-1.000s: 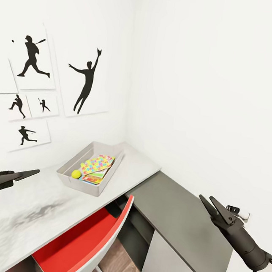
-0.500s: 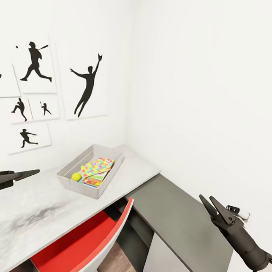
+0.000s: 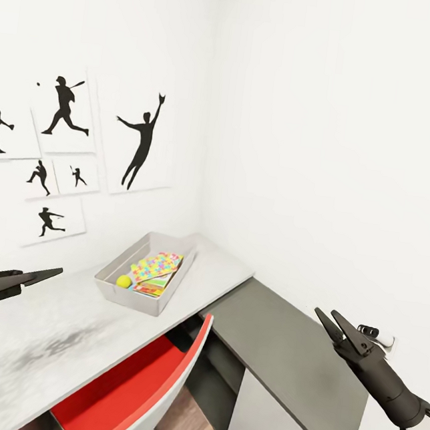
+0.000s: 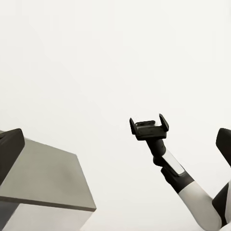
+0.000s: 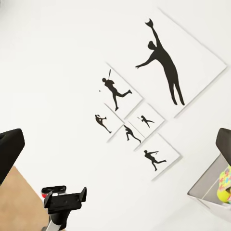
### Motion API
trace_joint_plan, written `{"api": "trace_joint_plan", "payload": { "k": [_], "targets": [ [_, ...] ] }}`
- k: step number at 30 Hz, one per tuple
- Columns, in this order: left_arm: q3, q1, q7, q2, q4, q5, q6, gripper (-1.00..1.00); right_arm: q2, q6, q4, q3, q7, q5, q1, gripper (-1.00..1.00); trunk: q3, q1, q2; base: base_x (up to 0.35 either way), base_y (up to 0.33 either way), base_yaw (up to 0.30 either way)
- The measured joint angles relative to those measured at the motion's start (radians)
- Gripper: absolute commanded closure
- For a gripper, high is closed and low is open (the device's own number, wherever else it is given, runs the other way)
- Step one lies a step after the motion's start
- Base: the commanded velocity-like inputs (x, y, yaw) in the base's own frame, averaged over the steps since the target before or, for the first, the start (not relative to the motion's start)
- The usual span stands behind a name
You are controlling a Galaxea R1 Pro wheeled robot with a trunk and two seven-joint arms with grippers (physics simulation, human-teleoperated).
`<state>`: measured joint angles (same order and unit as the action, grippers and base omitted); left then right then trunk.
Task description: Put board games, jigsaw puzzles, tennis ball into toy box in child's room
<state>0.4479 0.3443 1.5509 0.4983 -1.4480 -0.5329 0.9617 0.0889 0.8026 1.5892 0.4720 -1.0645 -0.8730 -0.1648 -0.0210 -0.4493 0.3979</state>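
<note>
The grey toy box [image 3: 128,296] stands on the pale table [image 3: 30,347] near the room's corner. Inside it lie a colourful jigsaw puzzle [image 3: 155,265], a yellow tennis ball [image 3: 123,281] and a flat board game [image 3: 149,290] under the puzzle. My left gripper [image 3: 56,271] hovers open over the table's left part, well short of the box, holding nothing. My right gripper [image 3: 326,314] is open and empty above the dark grey desk [image 3: 280,344]. In the right wrist view a corner of the toy box [image 5: 208,191] and the tennis ball [image 5: 223,194] show at the edge.
A red chair [image 3: 133,386] is tucked under the table in front of the box. Black silhouette posters [image 3: 140,140] hang on the left wall. The dark grey desk has a white drawer front [image 3: 270,423]. Wood floor [image 3: 190,420] shows beneath.
The whole picture has shifted, with box and posters sliding slightly right and down, so the camera has moved. Both grippers hold the same pose and stay open.
</note>
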Motion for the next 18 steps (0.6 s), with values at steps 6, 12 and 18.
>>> {"api": "trace_joint_plan", "payload": {
  "k": [6,12,18],
  "targets": [
    [0.000,0.000,0.000,0.000,0.000,0.000,-0.002,-1.00,0.000,0.000,0.000,0.000,0.000,0.000,0.000,-1.00,0.009,0.000,0.001,-0.004,0.003,0.000],
    [0.000,0.001,0.000,0.000,0.000,0.000,-0.011,-1.00,0.000,0.000,0.000,0.000,0.001,0.000,-0.001,-1.00,0.018,0.000,0.001,0.000,0.000,0.000],
    [0.000,0.000,0.000,0.000,0.000,0.000,-0.013,-1.00,0.000,0.000,0.000,0.000,0.001,0.000,-0.001,-1.00,0.028,0.000,0.001,-0.001,0.000,0.034]
  ]
}}
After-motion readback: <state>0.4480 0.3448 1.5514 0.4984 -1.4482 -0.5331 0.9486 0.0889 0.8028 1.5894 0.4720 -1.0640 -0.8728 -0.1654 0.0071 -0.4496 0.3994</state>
